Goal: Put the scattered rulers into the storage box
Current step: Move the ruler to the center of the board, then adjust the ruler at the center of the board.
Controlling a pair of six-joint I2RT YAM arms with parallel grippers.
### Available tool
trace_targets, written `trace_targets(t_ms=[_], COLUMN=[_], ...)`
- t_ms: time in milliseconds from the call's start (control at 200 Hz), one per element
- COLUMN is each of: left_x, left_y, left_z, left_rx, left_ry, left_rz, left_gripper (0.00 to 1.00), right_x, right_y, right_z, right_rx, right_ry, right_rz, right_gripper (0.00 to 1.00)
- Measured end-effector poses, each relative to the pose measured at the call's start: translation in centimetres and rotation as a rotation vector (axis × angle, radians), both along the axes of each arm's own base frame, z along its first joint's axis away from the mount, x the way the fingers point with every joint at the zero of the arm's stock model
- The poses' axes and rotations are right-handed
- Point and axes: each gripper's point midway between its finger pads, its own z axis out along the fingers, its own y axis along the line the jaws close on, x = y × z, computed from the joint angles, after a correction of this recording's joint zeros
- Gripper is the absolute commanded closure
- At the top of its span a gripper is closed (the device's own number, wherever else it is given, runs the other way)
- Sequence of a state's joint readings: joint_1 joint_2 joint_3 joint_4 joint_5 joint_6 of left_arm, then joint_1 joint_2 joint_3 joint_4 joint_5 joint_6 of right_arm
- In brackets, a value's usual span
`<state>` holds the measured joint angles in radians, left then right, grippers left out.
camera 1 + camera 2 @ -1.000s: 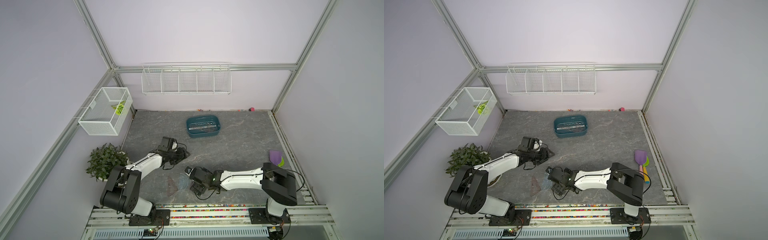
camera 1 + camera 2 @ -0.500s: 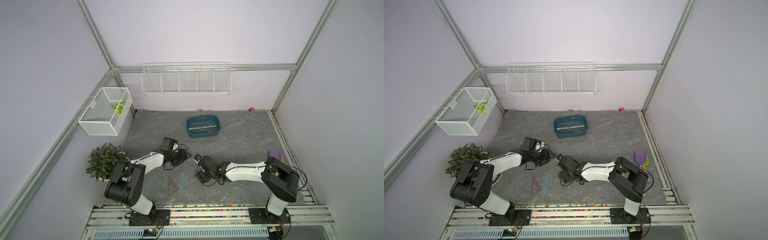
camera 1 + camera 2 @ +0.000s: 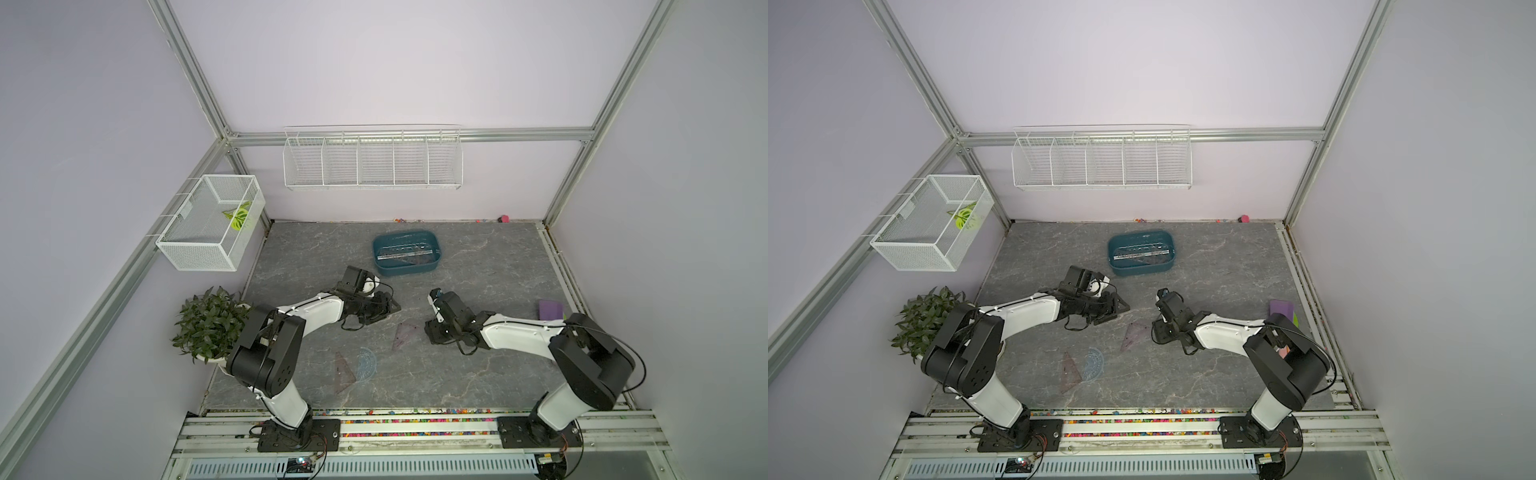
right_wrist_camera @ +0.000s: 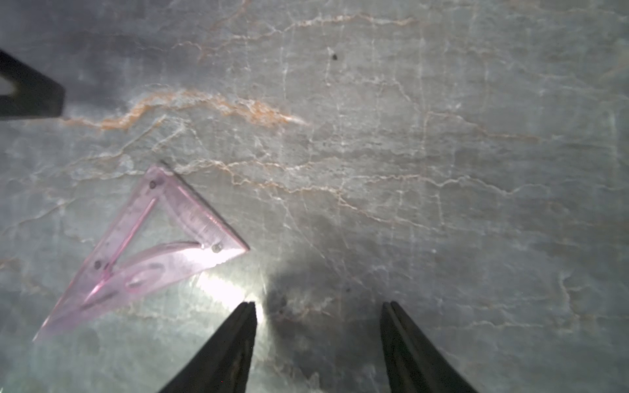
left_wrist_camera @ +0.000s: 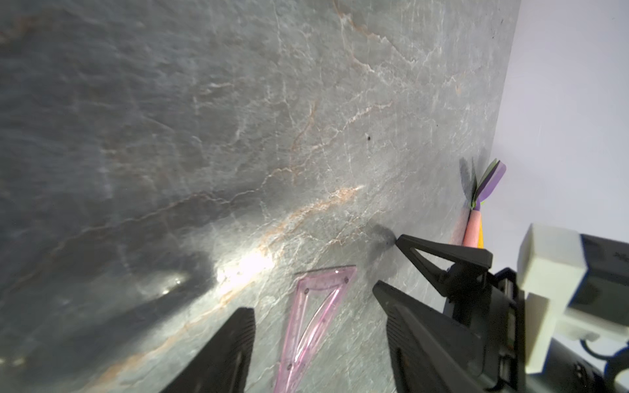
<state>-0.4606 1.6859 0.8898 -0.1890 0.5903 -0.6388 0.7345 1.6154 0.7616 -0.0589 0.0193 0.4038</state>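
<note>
**Operator:** Report, left to right.

**Inspector:** Lower centre of both top views; the lower triangle lies flat on the table, the protractor just beside it. Mid-frame, your left gripper sits low over the table; jaws part-way apart, gripping nothing.

**Operator:** The storage box?

**Inspector:** Above centre; your storage box holds a clear straight ruler and a darker piece. Below it the pink triangle lies loose between your grippers; the left wrist view frames it between the left fingers, not gripped. Right of it, your right gripper points down; jaws apart, empty; the triangle lies beside them, clear of both.
</note>
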Motion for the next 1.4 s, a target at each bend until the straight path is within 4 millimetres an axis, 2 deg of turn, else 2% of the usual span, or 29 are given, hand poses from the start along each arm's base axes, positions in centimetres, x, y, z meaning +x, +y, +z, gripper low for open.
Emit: trace_targets(t_ms=[130, 240, 345, 445, 590, 845, 1035, 1200, 1400], left_x=[-0.8, -1.5, -2.1, -2.8, -2.1, -1.2, -0.9, -0.6, -1.8], left_y=[0.0, -0.3, -1.2, -2.2, -4.2, -8.0, -9.8, -8.9, -2.8], left_z=[-0.2, -0.3, -0.6, -1.9, -1.8, -1.7, -1.6, -1.4, 0.3], left_rx=[-0.004, -0.017, -0.035, -0.049, -0.091, -0.139, -0.156, -0.117, -0.019], left_ry=[0.023, 0.040, 0.054, 0.101, 0.105, 0.099, 0.093, 0.078, 0.071], left_rz=[-0.022, -0.044, -0.078, -0.113, -0.156, -0.228, -0.259, -0.224, -0.093], left_gripper=[0.32, 0.32, 0.32, 0.33, 0.34, 0.35, 0.36, 0.35, 0.32], right_x=[-0.5, 0.6, 1.4, 1.4, 1.4, -0.7, -2.3, -2.8, -2.8], right_y=[1.5, 2.5, 3.0, 3.2, 3.5, 1.4, 0.3, 0.4, 0.8], right_z=[0.5, 1.0, 1.0, 1.0, 1.3, 0.5, 0.4, 0.5, 1.2], right_rx=[0.086, 0.160, 0.211, 0.240, 0.272, 0.277, 0.294, 0.317, 0.342], right_ry=[0.039, 0.062, 0.080, 0.100, 0.105, 0.129, 0.135, 0.153, 0.149], right_rz=[0.069, 0.096, 0.104, 0.111, 0.119, 0.093, 0.077, 0.073, 0.089], right_gripper=[0.43, 0.45, 0.46, 0.47, 0.48, 0.49, 0.56, 0.59, 0.60])
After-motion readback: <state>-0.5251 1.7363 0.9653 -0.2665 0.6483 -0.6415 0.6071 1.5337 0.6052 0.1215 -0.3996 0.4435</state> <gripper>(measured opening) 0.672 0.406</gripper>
